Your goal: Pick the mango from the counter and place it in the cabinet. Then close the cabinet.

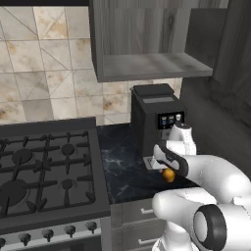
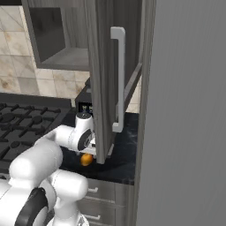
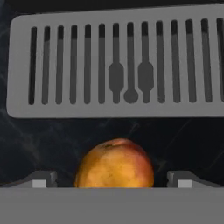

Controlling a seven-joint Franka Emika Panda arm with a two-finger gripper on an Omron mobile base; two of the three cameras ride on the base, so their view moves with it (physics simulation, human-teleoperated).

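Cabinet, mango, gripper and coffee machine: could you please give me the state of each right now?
cabinet: door open, shelf bare.
mango: lying on the counter, between the open fingers, not gripped.
gripper: open, astride the mango.
coffee machine: upright on the counter, drip tray vacant.

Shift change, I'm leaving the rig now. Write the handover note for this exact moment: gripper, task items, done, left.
Gripper: open, lowered over the mango, one finger tip on each side of it, nothing gripped yet.
Mango: on the counter, just in front of the coffee machine's slotted drip tray.
Cabinet: above the coffee machine, its door standing open, shelf bare where it shows.
Done: the approach to the mango.
Left: close on the mango, lift it, set it on the cabinet shelf, then swing the door shut.
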